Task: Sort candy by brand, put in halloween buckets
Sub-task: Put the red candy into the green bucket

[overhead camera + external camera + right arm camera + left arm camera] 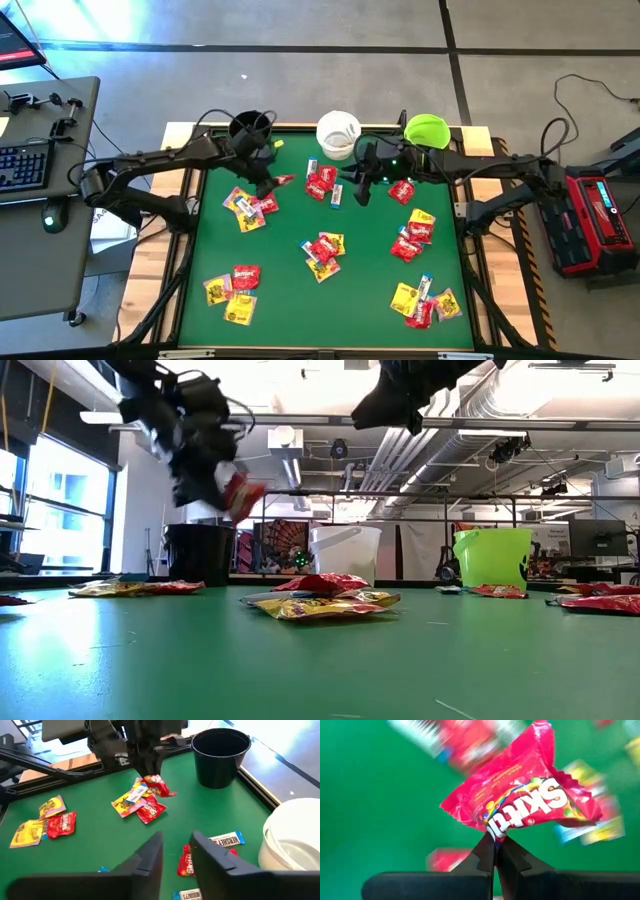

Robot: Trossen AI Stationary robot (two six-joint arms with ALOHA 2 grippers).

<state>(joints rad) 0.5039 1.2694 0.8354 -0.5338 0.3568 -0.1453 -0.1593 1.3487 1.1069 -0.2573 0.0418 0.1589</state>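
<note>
Red crinkled Skittles packet is pinched at its lower edge by the left gripper, fingers clenched tight on the wrapper, packet fanning out above the tips. It's lifted off the green table mat: low view shows it hanging in the air under the gripper, well above the surface, just in front of the black round plastic bucket. From overhead the left gripper sits near the back-left of the mat, over a small heap of red and yellow packets, with the black bucket just behind it at the table edge. Left arm reaches in from the left side, elbow bent, wrist angled down. Right gripper hovers released, fingers apart with nothing between them, over the back-centre of the mat near a white-and-blue Hershey's bar and a red packet; white round plastic bucket is just beside it. Lime green round plastic bucket stands at the back right. More red, yellow and white-and-blue packets lie scattered in clumps mid-mat and front right.
</note>
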